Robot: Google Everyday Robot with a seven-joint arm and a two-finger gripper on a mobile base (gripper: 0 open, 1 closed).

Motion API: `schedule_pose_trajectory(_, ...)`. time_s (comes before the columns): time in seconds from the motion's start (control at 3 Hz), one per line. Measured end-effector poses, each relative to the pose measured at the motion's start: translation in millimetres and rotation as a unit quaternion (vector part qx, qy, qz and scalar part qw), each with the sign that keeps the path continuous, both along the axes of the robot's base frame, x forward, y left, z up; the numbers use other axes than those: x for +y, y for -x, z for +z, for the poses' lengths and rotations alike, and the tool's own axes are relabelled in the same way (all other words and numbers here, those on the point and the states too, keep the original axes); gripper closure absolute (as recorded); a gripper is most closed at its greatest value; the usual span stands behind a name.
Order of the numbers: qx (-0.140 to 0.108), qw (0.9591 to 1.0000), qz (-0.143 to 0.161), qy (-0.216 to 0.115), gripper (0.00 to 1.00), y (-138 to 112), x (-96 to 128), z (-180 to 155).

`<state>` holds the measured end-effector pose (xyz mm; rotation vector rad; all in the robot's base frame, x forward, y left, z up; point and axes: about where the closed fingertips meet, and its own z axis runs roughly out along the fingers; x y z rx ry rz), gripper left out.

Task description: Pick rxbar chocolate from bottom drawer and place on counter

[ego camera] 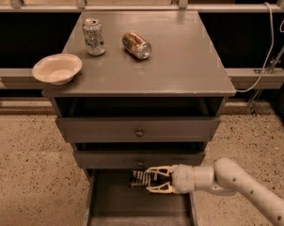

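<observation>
The tool [153, 180] is at the rxbar chocolate [139, 178] in the bottom drawer [114, 202]; it is clamped on the bar. Hazard: a straight lift may strike the overhanging middle drawer [137, 159] and dislodge the bar.

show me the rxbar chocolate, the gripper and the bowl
rxbar chocolate [137, 178]: camera view, middle of the black wrapper
gripper [149, 180]: camera view, its tip, inside the bottom drawer [132, 206] at the bar
bowl [57, 68]: camera view, inner floor

This looks like a robot test lab, not a home. A lone grey cabinet stands on a speckled floor [29, 173]. Bare metal framing [259, 74] runs past the counter [179, 65] at its back corners, and a loose white cable [270, 41] hangs beyond its right edge. The gripper [153, 179] reaches into the bottom drawer [114, 201], below the counter's front edge.
</observation>
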<state>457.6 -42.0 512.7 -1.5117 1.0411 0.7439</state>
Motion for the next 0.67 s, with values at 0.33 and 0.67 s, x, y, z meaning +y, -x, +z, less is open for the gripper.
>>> schedule_pose_trajectory(0.33, -0.077, 0.9967, 0.001, 0.025, 1.0, 6, -20, 105)
schedule_pose_trajectory(0.67, -0.132, 0.9889, 0.009, 0.068, 1.0, 5, -32, 190)
